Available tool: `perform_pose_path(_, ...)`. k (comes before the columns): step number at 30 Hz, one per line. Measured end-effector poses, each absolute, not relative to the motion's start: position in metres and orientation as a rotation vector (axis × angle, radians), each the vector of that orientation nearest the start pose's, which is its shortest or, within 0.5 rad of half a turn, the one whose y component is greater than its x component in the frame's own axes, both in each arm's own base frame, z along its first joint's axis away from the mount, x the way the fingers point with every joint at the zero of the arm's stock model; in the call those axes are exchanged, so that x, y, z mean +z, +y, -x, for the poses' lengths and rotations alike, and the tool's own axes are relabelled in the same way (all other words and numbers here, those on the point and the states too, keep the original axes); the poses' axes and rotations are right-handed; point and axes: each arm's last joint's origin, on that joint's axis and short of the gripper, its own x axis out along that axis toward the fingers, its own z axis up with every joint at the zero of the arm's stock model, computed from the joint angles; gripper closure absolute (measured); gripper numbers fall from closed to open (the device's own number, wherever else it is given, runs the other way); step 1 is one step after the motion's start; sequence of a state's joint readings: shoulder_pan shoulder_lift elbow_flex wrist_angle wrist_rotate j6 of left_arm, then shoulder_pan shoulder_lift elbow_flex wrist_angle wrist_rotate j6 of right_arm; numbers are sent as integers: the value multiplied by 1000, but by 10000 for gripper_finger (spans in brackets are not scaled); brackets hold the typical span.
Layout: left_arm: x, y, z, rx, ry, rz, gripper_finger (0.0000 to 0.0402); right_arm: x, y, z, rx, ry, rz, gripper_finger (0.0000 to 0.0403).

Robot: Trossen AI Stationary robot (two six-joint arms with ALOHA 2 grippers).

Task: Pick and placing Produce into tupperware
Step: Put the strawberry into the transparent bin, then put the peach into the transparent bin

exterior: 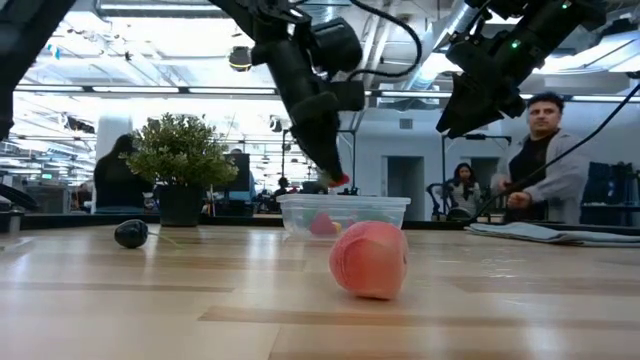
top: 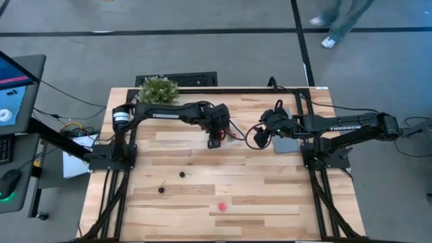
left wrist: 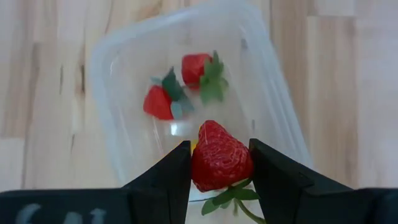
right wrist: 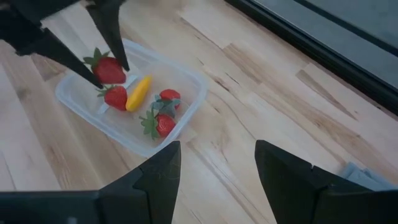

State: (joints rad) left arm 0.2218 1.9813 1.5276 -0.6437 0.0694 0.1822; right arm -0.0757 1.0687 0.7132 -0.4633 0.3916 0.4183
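Note:
The clear tupperware (right wrist: 194,93) stands on the wooden table near its middle, toward the far side, and also shows in the low view (exterior: 392,207). Inside lie three red strawberries (right wrist: 163,124) with green tops and a yellow-orange piece (right wrist: 138,93). My left gripper (left wrist: 219,163) is shut on another strawberry (left wrist: 217,158) just above the tub. My right gripper (right wrist: 217,171) is open and empty, raised to the right of the tub. Two dark berries (top: 181,174) and a reddish round piece (top: 221,206) lie on the table toward its near edge. My left gripper pinches the strawberry by its two red sides (left wrist: 200,163) between the two fingers. The fingers come from above, pointing down. The strawberry is lifted clear over the tub, its green top (left wrist: 225,196) toward the gripper and its tip pointing down.
A bushy potted plant (top: 158,89) stands at the far left edge. A grey slab (top: 287,143) lies under my right arm at the right. People stand in the room beyond the table (exterior: 545,150). Bare wood lies around the loose pieces.

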Motion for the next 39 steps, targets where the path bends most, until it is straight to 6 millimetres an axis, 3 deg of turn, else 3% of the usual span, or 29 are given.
perform_pose_path(5, 193, 92, -416, 23, 1090, -22, 266, 237, -27, -206, -602, 711, -258, 173)
perform_pose_path(11, 183, 95, -415, 0, 1121, -5, 265, 237, -28, -206, -605, 706, -261, 173)
perform_pose_path(31, 187, 98, -419, 70, 1087, -64, 240, 237, -28, -206, -603, 707, -263, 173)
perform_pose_path(39, 187, 98, -419, 52, 1083, -53, 197, 237, -28, -206, -602, 707, -263, 173)
